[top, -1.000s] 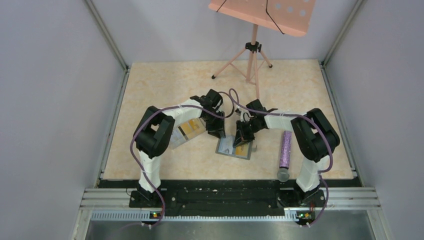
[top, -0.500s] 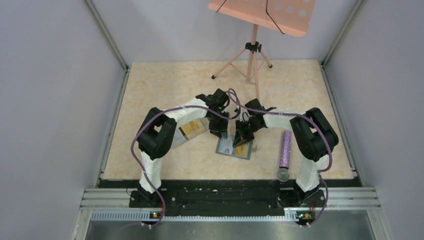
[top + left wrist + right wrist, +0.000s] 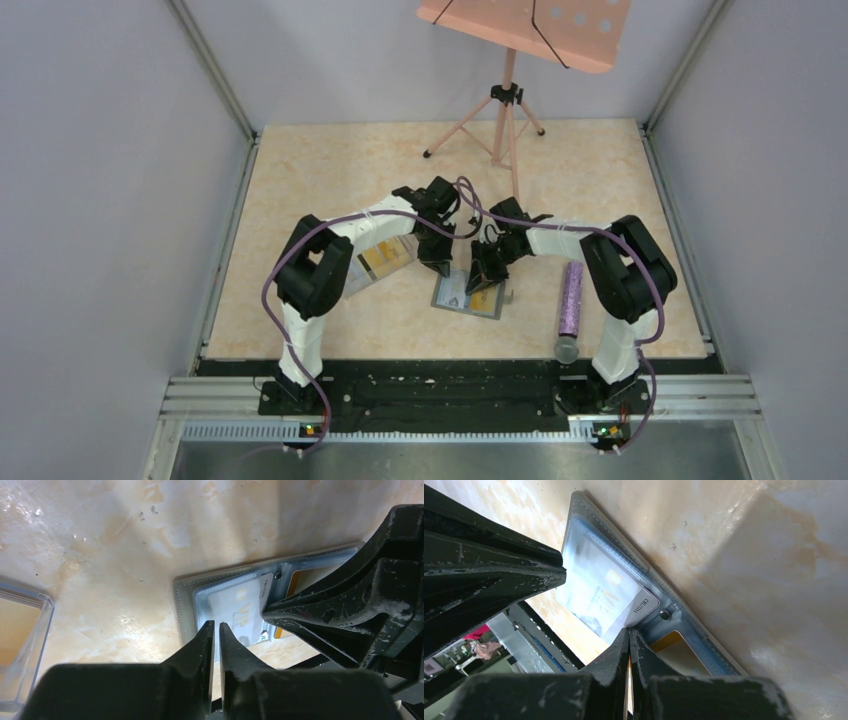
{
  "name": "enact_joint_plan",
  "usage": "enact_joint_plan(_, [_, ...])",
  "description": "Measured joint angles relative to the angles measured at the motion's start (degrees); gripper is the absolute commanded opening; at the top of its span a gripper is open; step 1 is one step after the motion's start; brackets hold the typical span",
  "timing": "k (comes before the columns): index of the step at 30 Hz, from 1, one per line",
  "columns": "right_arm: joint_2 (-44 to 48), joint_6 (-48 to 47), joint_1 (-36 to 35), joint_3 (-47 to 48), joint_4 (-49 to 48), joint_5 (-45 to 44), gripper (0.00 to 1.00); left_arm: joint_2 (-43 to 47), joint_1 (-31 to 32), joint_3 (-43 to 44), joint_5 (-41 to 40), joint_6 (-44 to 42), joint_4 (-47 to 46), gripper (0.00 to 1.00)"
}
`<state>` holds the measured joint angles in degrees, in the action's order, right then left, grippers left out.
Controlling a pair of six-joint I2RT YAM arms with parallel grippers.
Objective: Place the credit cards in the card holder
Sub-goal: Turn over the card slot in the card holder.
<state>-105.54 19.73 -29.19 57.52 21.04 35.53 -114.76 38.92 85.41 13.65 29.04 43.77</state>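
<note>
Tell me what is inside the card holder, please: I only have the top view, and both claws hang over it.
Observer: The left wrist view shows a whitish card mostly inside one clear pocket of the card holder.
Operator: And the other pocket?
Observer: An orange card lies in it, partly hidden behind the right claw.
Operator: Is that claw open?
Observer: No, it is shut, with its tips near the holder's spine.

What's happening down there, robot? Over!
Left jaws almost shut, right jaws shut. Pale plastic card mostly inside open grey folding card holder. Nothing blocking.
</note>
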Motion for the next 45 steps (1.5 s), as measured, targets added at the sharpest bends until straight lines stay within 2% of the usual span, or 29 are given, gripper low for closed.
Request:
enact_joint_plan(3, [0.0, 0.02, 0.0, 0.0, -0.02, 0.0, 0.0, 0.0, 0.09, 0.0, 0.35, -0.24, 0.02, 0.15])
enact_joint_plan(7, [0.0, 0.02, 0.0, 0.0, 0.0, 0.0, 0.0, 0.0, 0.15, 0.0, 0.39, -0.55, 0.0, 0.34])
enact_joint_plan(9, [0.0, 0.0, 0.0, 0.0, -0.02, 0.0, 0.0, 0.0, 0.15, 0.0, 0.28, -0.81, 0.02, 0.37])
enact_joint_plan(14, [0.0, 0.02, 0.0, 0.0, 0.0, 0.0, 0.0, -1.18, 0.15, 1.88, -0.28, -1.42, 1.38, 0.37])
enact_joint_plan(19, [0.0, 0.31, 0.0, 0.0, 0.02, 0.0, 0.0, -3.72, 0.15, 3.58, -0.22, -2.27, 1.44, 0.3])
enact_joint_plan(25, [-0.02, 0.48, 0.0, 0.0, 0.02, -0.04, 0.0, -4.63, 0.15, 3.74, -0.26, -3.34, 1.55, 0.17])
enact_joint_plan(27, [-0.02, 0.48, 0.0, 0.0, 0.02, -0.04, 0.0, -4.63, 0.13, 3.74, -0.24, -3.48, 1.55, 0.17])
enact_joint_plan(30, [-0.02, 0.48, 0.0, 0.0, 0.07, -0.04, 0.0, -4.63, 0.13, 3.65, -0.04, -3.43, 1.36, 0.25])
enact_joint_plan(32, [-0.02, 0.48, 0.0, 0.0, 0.07, -0.02, 0.0, -4.42, 0.13, 3.17, 0.46, -3.19, 0.72, 0.26])
enact_joint_plan(45, [-0.02, 0.44, 0.0, 0.02, 1.95, 0.17, 0.0, -2.08, -0.44, -0.37, 5.55, -0.57, -4.83, 0.23])
